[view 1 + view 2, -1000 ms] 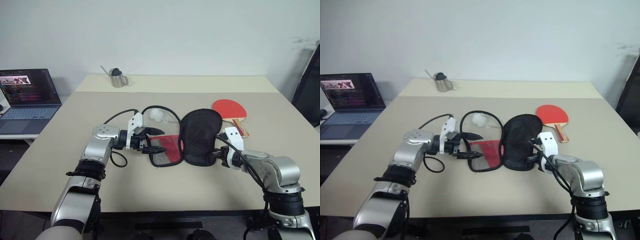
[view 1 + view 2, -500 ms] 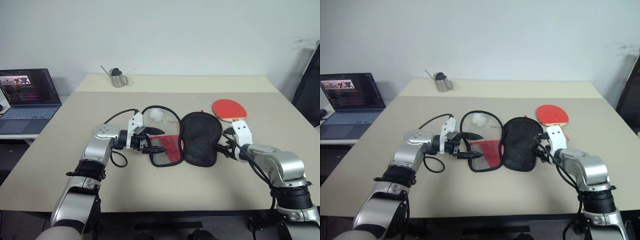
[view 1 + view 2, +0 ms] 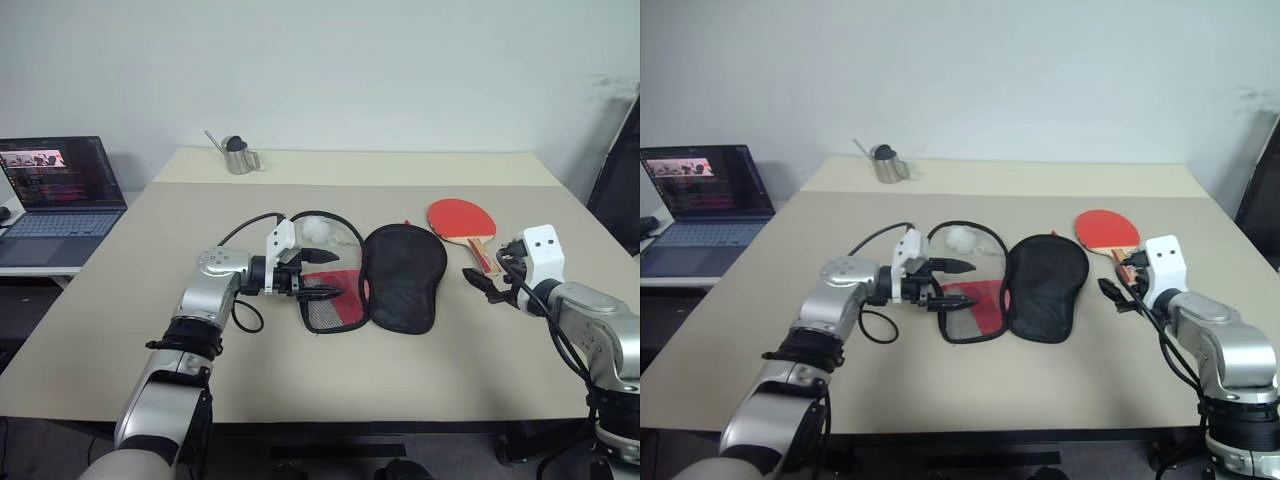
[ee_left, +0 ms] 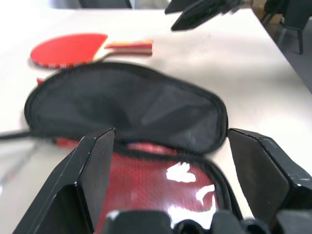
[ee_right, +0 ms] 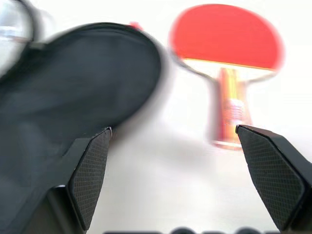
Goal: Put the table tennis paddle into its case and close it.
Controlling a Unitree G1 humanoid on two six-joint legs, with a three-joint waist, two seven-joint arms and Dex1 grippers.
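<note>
Right wrist view, right gripper jaws spread, empty, table tennis paddle just ahead, untouched.

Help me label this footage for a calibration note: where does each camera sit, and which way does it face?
Left and right eye views: on the head, looking forward and down over the table; both arms show, left gripper and right gripper open.
Left wrist view: looks along its open fingers across the case toward the paddle.
Right wrist view: looks along its open fingers at case and paddle.
Shared: case and paddle.
</note>
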